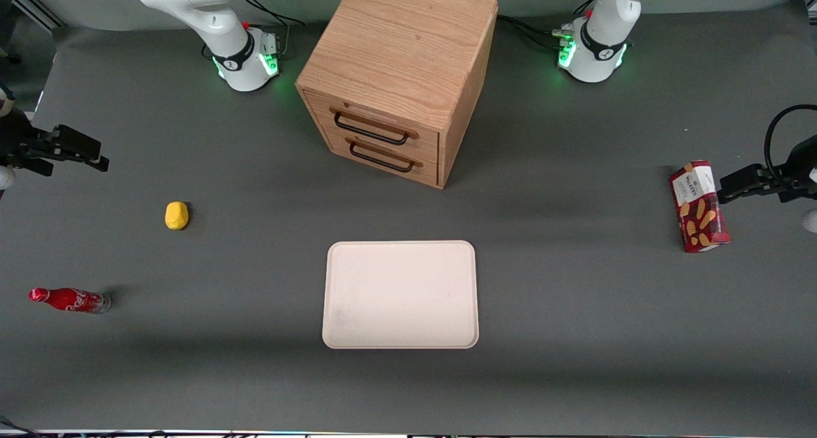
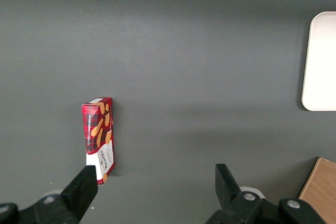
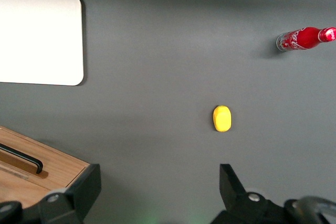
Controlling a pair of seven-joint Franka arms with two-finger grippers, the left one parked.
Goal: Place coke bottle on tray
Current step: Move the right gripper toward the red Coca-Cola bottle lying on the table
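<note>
The coke bottle, small, red, with white script and a shiny cap, lies on its side on the grey table at the working arm's end, near the front camera. It also shows in the right wrist view. The cream-white tray lies flat and bare in the middle of the table, in front of the drawer cabinet; the right wrist view shows it too. My right gripper hovers open and empty above the table, farther from the front camera than the bottle and well apart from it. Its fingers spread wide in the right wrist view.
A wooden two-drawer cabinet stands at the middle back, both drawers shut. A small yellow lump lies between the gripper and the bottle. A red biscuit box sits toward the parked arm's end.
</note>
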